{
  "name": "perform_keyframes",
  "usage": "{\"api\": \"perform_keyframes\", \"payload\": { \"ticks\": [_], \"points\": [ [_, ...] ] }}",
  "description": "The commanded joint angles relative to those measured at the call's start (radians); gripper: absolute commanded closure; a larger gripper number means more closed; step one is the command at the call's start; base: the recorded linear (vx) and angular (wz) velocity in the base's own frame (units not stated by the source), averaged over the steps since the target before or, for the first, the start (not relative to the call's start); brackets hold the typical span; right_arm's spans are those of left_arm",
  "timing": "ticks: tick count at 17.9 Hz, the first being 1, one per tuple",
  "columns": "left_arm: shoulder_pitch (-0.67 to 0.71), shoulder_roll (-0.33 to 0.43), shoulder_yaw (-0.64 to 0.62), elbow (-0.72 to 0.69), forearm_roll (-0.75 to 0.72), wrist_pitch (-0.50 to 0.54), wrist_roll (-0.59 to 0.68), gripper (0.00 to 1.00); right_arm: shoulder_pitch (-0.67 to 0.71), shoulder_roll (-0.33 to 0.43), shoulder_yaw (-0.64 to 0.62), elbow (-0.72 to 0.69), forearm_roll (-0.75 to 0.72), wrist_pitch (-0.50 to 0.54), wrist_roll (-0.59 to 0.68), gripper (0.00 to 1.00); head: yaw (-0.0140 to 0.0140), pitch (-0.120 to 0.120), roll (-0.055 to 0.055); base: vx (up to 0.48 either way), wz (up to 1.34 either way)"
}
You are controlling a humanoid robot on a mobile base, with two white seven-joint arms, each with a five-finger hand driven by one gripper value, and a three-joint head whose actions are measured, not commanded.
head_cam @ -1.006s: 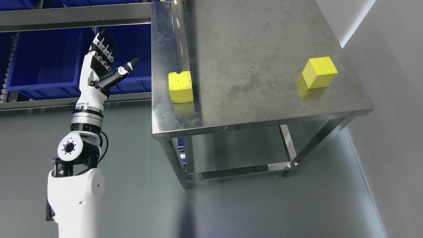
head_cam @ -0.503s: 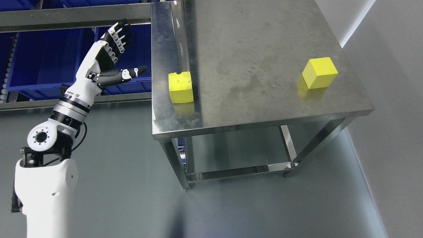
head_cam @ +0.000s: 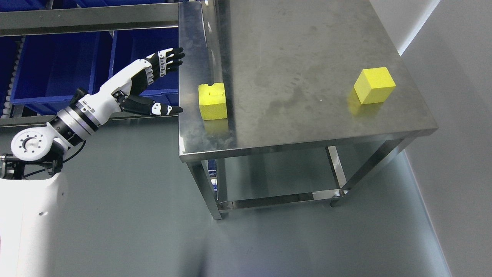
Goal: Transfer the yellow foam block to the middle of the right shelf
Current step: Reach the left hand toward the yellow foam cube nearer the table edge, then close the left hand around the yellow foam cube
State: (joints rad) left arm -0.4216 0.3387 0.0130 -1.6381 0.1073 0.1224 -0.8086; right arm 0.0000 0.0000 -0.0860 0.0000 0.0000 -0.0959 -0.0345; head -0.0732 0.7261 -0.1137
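Your left hand (head_cam: 153,86) is spread wide and empty, thumb low and fingers (head_cam: 169,59) high, because that gap suits the foam block (head_cam: 211,100) sitting just beyond it on the table (head_cam: 292,57) edge.

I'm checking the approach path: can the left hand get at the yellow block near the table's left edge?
Probably yes. The left hand is open beside the table, nothing lying between it and the near yellow block.
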Motion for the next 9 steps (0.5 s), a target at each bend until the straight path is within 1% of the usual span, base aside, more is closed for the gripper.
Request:
{"api": "perform_keyframes", "payload": {
  "ticks": [1,2,4,9],
  "points": [
    [-0.046,0.057,-0.165,0.118,-0.061,-0.02,-0.012,0.0,0.002,-0.017,0.0,-0.017,0.003,0.001,0.001,0.0,0.0,0.0,0.0,0.0,0.0],
    [-0.057,0.045,-0.186,0.142,-0.07,-0.033,-0.012,0.0,0.002,-0.017,0.0,-0.017,0.003,0.001,0.001,0.0,0.0,0.0,0.0,0.0,0.0],
    [-0.084,-0.012,-0.215,0.219,-0.124,-0.078,-0.012,0.0,0.002,-0.017,0.0,-0.017,0.003,0.001,0.001,0.0,0.0,0.0,0.0,-0.001,-0.01],
    [-0.124,-0.147,-0.222,0.388,-0.293,-0.17,-0.011,0.0,0.002,-0.017,0.0,-0.017,0.003,0.001,0.001,0.0,0.0,0.0,0.0,-0.002,-0.02]
  ]
}}
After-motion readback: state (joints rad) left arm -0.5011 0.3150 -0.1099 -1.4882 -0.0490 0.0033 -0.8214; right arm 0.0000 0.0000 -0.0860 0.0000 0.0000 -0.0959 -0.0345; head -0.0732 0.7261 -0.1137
